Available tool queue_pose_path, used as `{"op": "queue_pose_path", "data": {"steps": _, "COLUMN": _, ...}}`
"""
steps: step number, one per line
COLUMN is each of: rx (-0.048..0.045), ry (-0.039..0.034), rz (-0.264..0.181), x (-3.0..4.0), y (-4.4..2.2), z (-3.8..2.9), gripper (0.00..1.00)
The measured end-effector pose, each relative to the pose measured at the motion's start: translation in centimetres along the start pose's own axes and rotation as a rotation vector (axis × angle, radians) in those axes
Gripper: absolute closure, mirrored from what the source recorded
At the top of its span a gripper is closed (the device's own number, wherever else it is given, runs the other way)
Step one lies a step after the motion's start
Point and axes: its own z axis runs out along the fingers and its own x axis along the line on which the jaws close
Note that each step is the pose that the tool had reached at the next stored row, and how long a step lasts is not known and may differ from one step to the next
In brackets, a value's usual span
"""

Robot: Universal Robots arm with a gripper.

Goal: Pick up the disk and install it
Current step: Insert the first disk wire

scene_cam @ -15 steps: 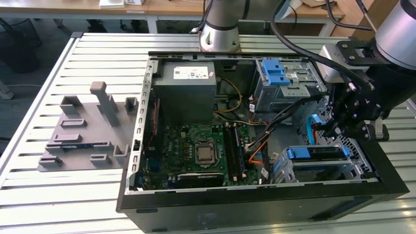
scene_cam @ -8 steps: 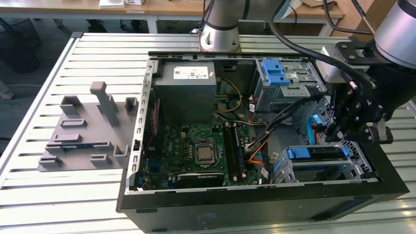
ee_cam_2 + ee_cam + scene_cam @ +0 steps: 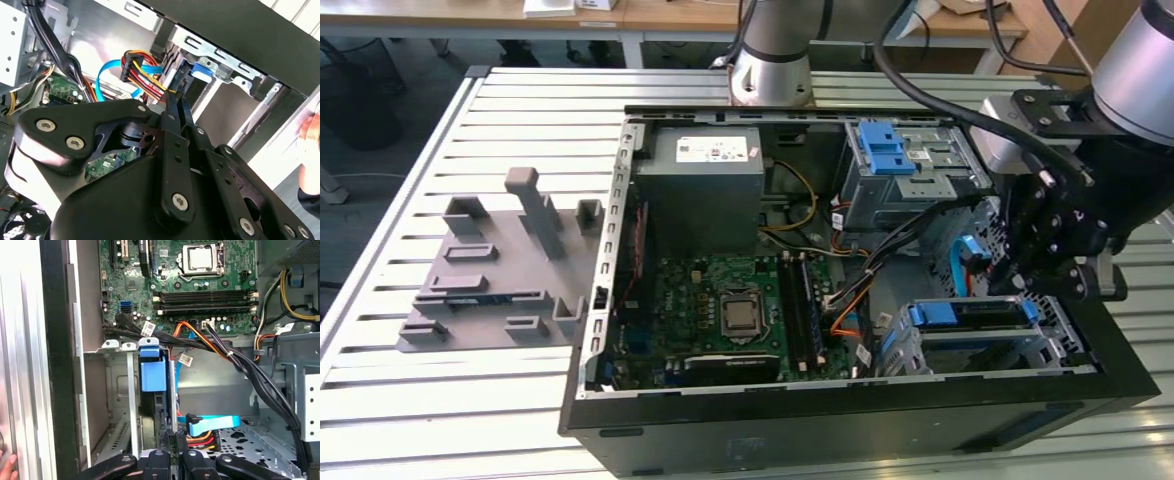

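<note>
Here, the big black computer case (image 3: 854, 420) lies open, filling the exterior view's middle. In its lower right grey cage (image 3: 1067, 345) sits the disk (image 3: 967, 313), blue-framed. The gripper (image 3: 1034, 285) hangs above; jaws unclear.

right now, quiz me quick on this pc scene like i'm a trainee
1. True or false: the computer case has its side panel off, with the motherboard showing.
2. In the exterior view the hand is nearest: A the grey fixture, B the drive cage, C the power supply.
3. What colour is the flat data cable beside the hand?
Key: 1 true; 2 B; 3 blue.
</note>
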Motion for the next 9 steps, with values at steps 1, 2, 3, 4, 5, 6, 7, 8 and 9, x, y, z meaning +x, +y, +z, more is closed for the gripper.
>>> {"op": "queue_pose_path", "data": {"steps": 1, "rx": -0.0009, "ry": 0.0001, "rz": 0.002, "x": 0.06, "y": -0.01, "z": 0.01, "gripper": 0.84}}
{"op": "queue_pose_path", "data": {"steps": 2, "rx": -0.0012, "ry": 0.0001, "rz": 0.003, "x": 0.08, "y": -0.02, "z": 0.03, "gripper": 0.84}}
{"op": "queue_pose_path", "data": {"steps": 3, "rx": -0.0012, "ry": 0.0003, "rz": 0.003, "x": 0.08, "y": -0.01, "z": 0.04, "gripper": 0.84}}
{"op": "queue_pose_path", "data": {"steps": 4, "rx": -0.0012, "ry": 0.0002, "rz": 0.004, "x": 0.08, "y": 0.0, "z": 0.08, "gripper": 0.84}}
{"op": "queue_pose_path", "data": {"steps": 5, "rx": -0.0013, "ry": 0.0003, "rz": 0.007, "x": 0.08, "y": 0.01, "z": 0.13, "gripper": 0.84}}
{"op": "queue_pose_path", "data": {"steps": 6, "rx": -0.0012, "ry": 0.0006, "rz": 0.013, "x": 0.08, "y": 0.01, "z": 0.17, "gripper": 0.84}}
{"op": "queue_pose_path", "data": {"steps": 7, "rx": -0.0017, "ry": 0.0008, "rz": 0.023, "x": 0.09, "y": 0.02, "z": 0.22, "gripper": 0.84}}
{"op": "queue_pose_path", "data": {"steps": 8, "rx": -0.0035, "ry": 0.0015, "rz": 0.031, "x": 0.09, "y": 0.03, "z": 0.23, "gripper": 0.84}}
{"op": "queue_pose_path", "data": {"steps": 9, "rx": -0.0072, "ry": 0.0019, "rz": 0.035, "x": 0.09, "y": 0.01, "z": 0.24, "gripper": 0.84}}
